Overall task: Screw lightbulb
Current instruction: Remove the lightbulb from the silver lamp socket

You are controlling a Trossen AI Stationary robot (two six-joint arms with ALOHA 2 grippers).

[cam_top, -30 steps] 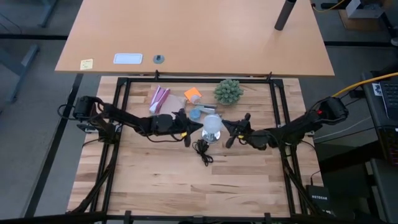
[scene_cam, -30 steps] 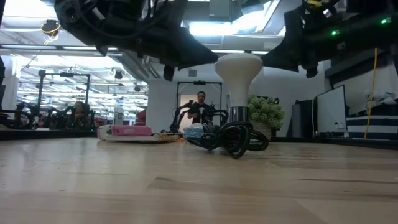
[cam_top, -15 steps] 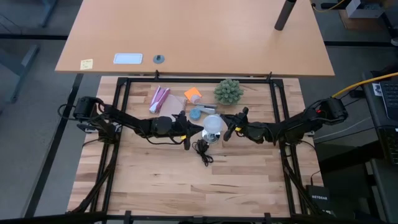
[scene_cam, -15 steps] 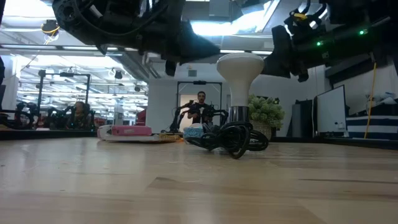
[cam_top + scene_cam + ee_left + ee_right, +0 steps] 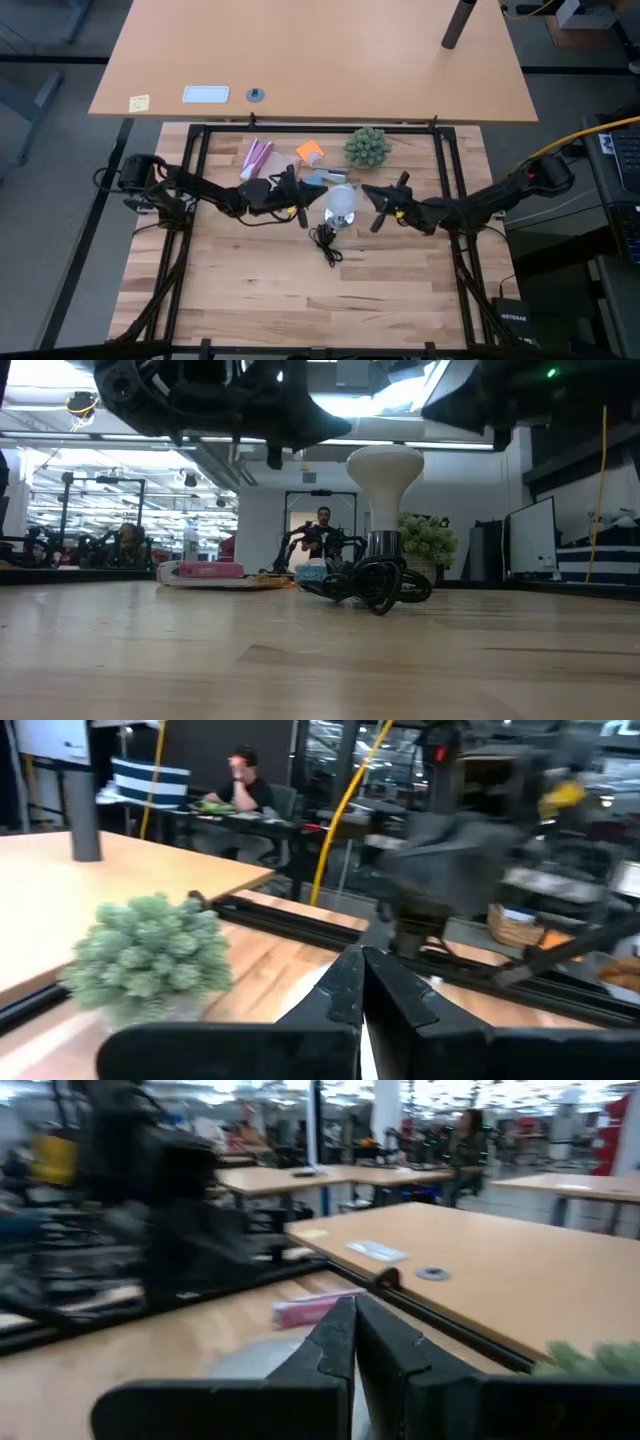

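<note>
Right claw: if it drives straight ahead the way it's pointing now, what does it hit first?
Probably the lightbulb. In the high view the right claw, shut, sits just beside the bulb and aims across at it, with the left claw beyond. Height is unclear; the low view suggests it might pass over the globe.

On our wooden bench (image 5: 260,290) we see the lightbulb (image 5: 342,199) in its socket, a green plant (image 5: 367,147) and pink packets (image 5: 256,157) farther back.

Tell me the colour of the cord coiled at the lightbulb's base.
Black. The cord shows best in the low view.
</note>
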